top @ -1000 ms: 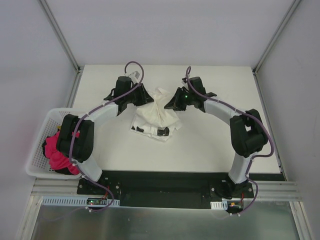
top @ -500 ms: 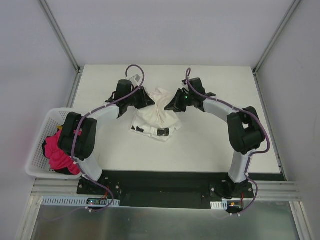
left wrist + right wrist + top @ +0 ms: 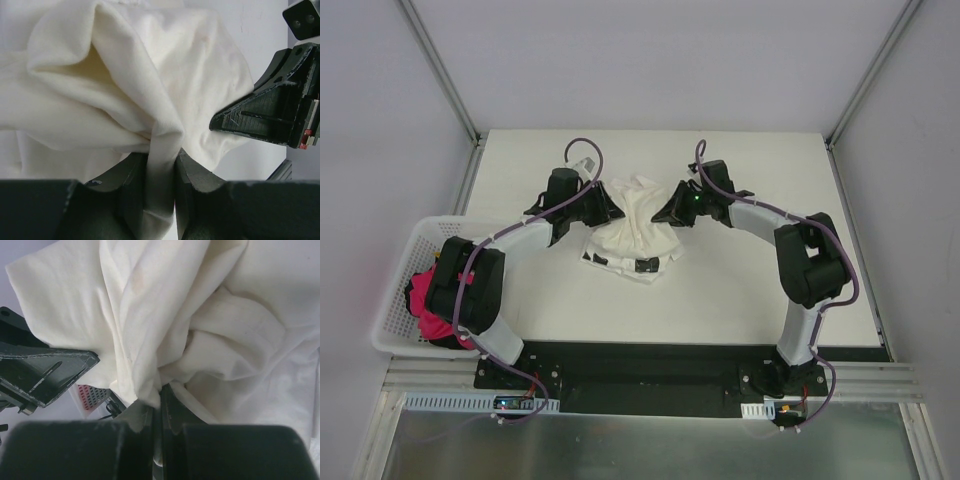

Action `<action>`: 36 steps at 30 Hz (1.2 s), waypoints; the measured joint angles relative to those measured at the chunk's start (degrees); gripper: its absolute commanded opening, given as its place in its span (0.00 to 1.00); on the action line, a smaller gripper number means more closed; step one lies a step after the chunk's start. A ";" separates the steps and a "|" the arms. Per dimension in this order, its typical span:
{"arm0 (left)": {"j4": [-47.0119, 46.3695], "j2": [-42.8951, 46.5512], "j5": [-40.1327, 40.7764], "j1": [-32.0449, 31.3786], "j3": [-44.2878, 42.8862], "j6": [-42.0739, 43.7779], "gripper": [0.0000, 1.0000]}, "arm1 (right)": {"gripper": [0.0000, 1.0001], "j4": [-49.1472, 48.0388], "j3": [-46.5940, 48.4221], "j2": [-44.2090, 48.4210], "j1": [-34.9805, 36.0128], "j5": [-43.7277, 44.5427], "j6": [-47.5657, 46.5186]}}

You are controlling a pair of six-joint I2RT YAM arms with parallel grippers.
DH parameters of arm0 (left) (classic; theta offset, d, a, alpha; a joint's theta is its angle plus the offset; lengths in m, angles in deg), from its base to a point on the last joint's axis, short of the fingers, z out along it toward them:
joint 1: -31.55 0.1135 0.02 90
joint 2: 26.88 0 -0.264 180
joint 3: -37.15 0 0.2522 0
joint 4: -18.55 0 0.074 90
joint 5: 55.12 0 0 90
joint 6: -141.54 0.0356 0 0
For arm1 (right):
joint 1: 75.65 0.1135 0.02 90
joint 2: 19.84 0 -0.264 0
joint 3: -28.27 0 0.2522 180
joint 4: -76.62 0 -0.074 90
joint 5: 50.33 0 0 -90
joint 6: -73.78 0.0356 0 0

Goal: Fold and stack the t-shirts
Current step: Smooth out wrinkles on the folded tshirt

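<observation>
Two grippers are clamped on the cream-white t-shirt — the left gripper and right gripper each pinch a fold, bunching it over the printed t-shirt mid-table. White table, plain white walls, and a white basket of pink cloth beside its left edge.
</observation>
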 measured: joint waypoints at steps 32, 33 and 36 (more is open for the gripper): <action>8.61 5.33 2.47 -0.17 -13.51 4.33 0.24 | 0.01 5.86 4.04 7.52 0.33 5.44 -2.38; 8.92 5.33 2.47 -0.17 -13.53 4.42 0.24 | 0.01 6.05 4.04 7.52 0.33 5.51 -2.38; 9.38 5.27 2.47 -0.17 -13.55 4.50 0.24 | 0.01 6.49 4.00 7.54 0.33 5.64 -2.40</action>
